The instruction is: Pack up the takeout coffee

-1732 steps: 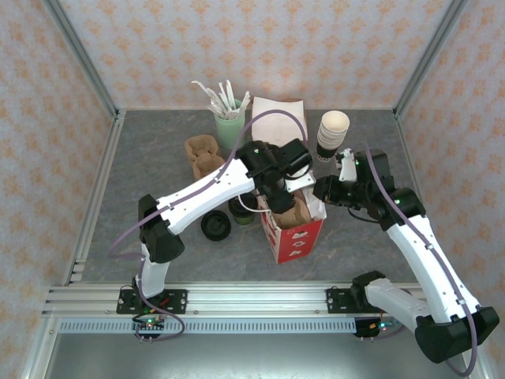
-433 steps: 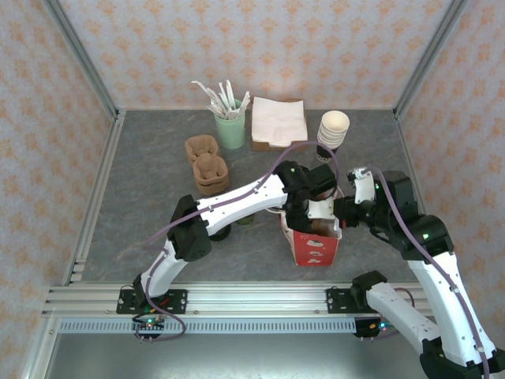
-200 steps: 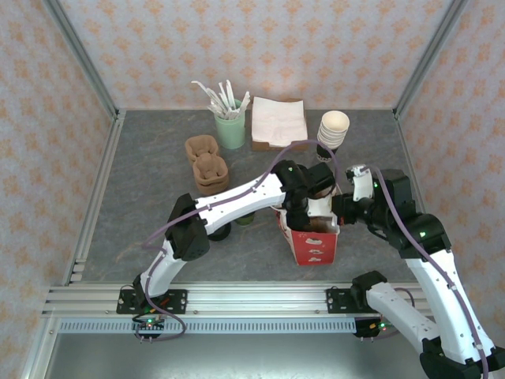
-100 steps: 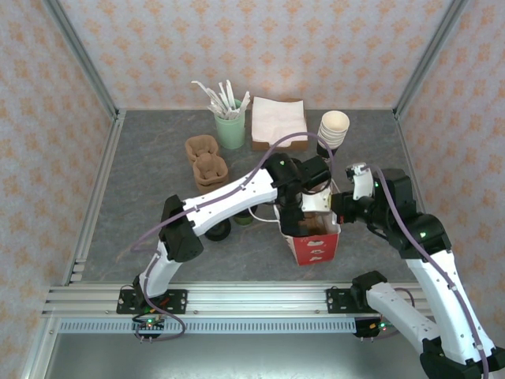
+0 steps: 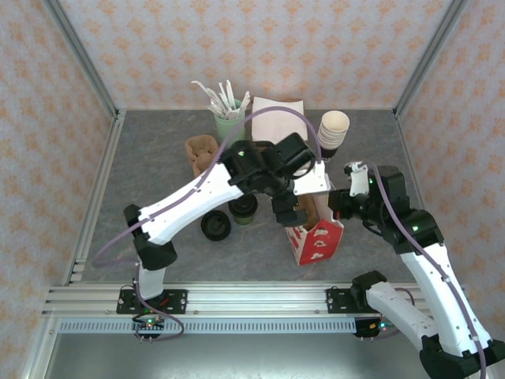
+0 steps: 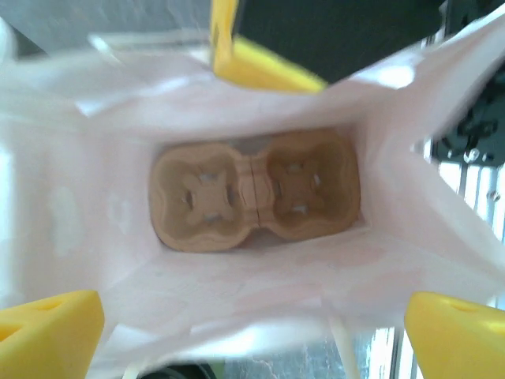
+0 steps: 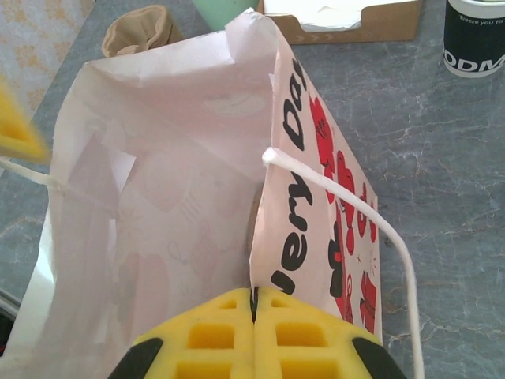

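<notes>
The takeout coffee [image 5: 243, 208], a dark green cup with a black lid, stands on the table left of the red-and-white paper bag [image 5: 317, 234]. My left gripper [image 5: 286, 211] hangs open just above the bag's mouth, its yellow fingers [image 6: 49, 332] spread wide. Looking down, a brown cardboard cup carrier [image 6: 254, 189] lies on the bag's floor. My right gripper [image 5: 334, 204] is shut on the bag's right rim; its yellow pads [image 7: 213, 335] pinch the paper edge of the bag [image 7: 197, 158].
A flat black lid [image 5: 215, 226] lies left of the coffee. At the back stand a green holder of stirrers [image 5: 229, 120], a napkin box [image 5: 278, 120] and stacked cream cups [image 5: 333, 130]. More cardboard carriers [image 5: 203, 158] sit back left.
My left gripper has risen out of the bag and drawn back toward the left, leaving the carrier inside. The bag has tilted slightly. The right gripper keeps its hold on the rim.
</notes>
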Controlling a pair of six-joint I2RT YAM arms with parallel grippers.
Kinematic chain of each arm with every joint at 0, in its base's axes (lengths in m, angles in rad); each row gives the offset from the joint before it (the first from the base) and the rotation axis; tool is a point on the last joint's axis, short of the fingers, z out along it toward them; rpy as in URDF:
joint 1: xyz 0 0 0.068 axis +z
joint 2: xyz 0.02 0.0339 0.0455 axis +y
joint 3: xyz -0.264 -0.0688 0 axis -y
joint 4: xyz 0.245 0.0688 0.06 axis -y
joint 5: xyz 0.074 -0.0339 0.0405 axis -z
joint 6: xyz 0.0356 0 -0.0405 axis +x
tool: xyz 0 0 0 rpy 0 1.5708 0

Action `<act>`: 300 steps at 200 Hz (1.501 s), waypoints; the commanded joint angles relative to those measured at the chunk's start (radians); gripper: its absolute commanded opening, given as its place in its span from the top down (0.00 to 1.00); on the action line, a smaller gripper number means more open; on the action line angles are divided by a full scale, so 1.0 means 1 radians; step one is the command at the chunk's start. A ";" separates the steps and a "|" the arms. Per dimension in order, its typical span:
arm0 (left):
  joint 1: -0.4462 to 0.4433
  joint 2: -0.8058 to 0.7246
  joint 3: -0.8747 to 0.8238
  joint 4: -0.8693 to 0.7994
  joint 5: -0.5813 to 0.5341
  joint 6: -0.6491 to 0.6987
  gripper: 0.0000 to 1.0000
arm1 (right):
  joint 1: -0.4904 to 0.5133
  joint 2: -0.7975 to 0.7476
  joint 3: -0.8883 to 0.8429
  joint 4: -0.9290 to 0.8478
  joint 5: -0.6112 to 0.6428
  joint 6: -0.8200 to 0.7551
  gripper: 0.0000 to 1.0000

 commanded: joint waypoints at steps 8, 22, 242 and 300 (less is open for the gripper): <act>-0.002 -0.082 0.028 0.081 -0.064 -0.066 0.03 | 0.002 0.020 -0.023 0.098 -0.023 0.040 1.00; 0.000 -0.120 0.022 0.108 -0.119 -0.102 0.03 | 0.003 0.033 -0.024 0.132 -0.018 0.055 1.00; 0.227 -0.913 -1.092 0.698 -0.696 -0.767 0.00 | -0.017 0.166 0.237 -0.043 0.170 0.399 0.30; 0.235 -1.097 -1.410 0.677 -0.755 -0.855 0.00 | -0.021 0.292 0.207 0.008 0.131 0.317 0.27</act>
